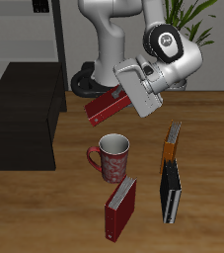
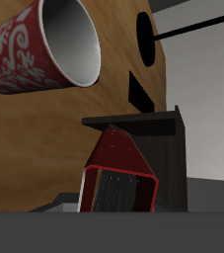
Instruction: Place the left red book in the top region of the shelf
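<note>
Shelf [image 1: 25,117] sits lowest and furthest over at the start of the exterior view, a boxy dark cabinet w/ a flat bare top, thin grey rack [image 1: 25,35] behind it. Next along, the left red book [image 1: 107,105] is off the worktop [image 1: 207,128], tilted, carried in the air between shelf and arm; wrist view shows it close up [image 2: 118,163] w/ the shelf's dark box [image 2: 168,148] beyond. Fingers [image 1: 121,91] are clamped on the book's upper end, holding it. Below it on the worktop stands a red patterned mug [image 1: 112,156], upright, and nearer the front edge stands the other red book [image 1: 120,208], on edge. Further along, an orange book [image 1: 171,143] and a black book [image 1: 171,191] stand on edge, well apart from the carried one. Step in hand, as I read it: transport, lift done, placing not yet done. Next move prob. calls for carrying the book sideways over the shelf top, keeping it high enough to clear the shelf's near edge, levelling it, then lowering and letting go.
</note>
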You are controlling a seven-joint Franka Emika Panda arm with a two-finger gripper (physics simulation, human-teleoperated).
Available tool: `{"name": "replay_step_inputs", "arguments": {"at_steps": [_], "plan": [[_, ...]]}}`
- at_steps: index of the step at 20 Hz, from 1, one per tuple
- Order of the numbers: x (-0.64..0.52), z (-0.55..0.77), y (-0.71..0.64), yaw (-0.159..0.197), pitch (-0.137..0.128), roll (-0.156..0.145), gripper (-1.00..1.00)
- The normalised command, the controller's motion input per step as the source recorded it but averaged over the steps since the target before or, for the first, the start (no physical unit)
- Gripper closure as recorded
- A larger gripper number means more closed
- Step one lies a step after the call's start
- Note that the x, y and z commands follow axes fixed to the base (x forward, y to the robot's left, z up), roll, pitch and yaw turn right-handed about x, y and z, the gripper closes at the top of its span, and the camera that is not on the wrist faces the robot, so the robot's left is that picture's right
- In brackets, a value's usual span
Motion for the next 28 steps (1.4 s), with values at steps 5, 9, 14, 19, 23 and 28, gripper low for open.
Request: {"name": "replay_step_inputs", "arguments": {"at_steps": [5, 9, 14, 19, 23, 28], "plan": [[0.12, -0.02, -0.19, -0.011, 0.014, -0.053, 1.00], [0.05, -0.16, -0.14, 0.010, 0.033, -0.031, 1.00], [0.07, -0.05, -0.25, -0.001, 0.022, -0.052, 1.00], [-0.02, -0.10, -0.21, -0.022, 0.030, -0.037, 1.00], [0.04, -0.05, -0.16, -0.003, 0.022, -0.021, 1.00], [0.06, 0.00, -0.17, -0.012, 0.017, -0.029, 1.00]]}}
